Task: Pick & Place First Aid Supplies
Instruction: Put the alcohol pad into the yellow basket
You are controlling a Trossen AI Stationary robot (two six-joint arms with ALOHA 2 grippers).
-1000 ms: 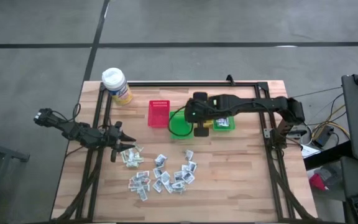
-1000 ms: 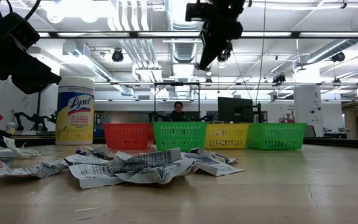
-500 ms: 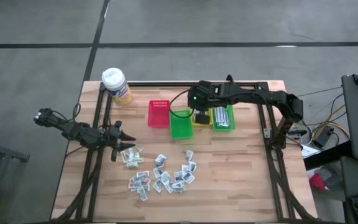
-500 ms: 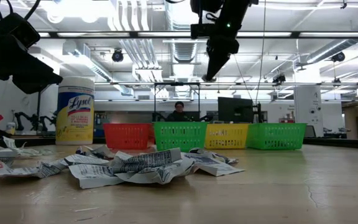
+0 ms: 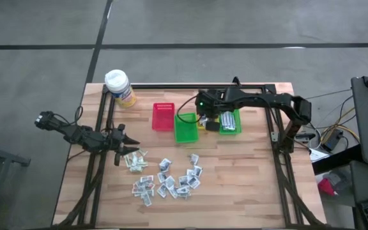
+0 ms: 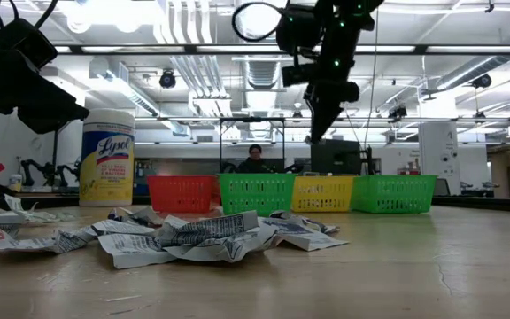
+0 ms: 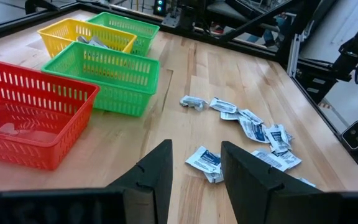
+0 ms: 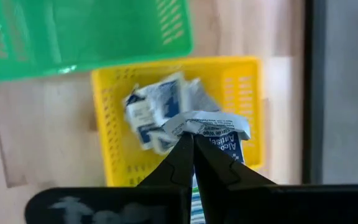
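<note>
The first aid supplies point(image 5: 168, 179) are small white packets with blue print, lying loose in a pile on the wooden table's near half point(image 6: 193, 235). Four bins stand in a row farther back: red point(image 5: 163, 116), green point(image 5: 185, 126), yellow point(image 8: 114, 162) and a second green point(image 5: 230, 121). My right gripper point(image 8: 194, 146) hangs over the yellow bin, shut on one packet point(image 8: 219, 127). More packets point(image 8: 157, 112) lie inside that bin. My left gripper point(image 7: 194, 168) waits open at the table's left side point(image 5: 123, 140), just left of the pile, with nothing between its fingers. My right gripper pinches a crumpled white packet by its edge point(image 8: 199, 132) between its two fingertips. The fingers come from above, pointing steeply down. The packet is lifted clear and sticks out sideways from the tips, over the yellow bin.
A yellow wipes canister with a white cap point(image 5: 119, 86) stands at the far left corner. A dark metal frame point(image 5: 260, 86) runs along the table's far and side edges. Bare wood lies to the right of the pile. A person point(image 6: 255, 159) sits far off in the room behind.
My right gripper has moved toward the table's right edge, from above the first green bin to above the yellow bin. It has also sunk lower and stayed shut. My left arm and the pile have kept still.
</note>
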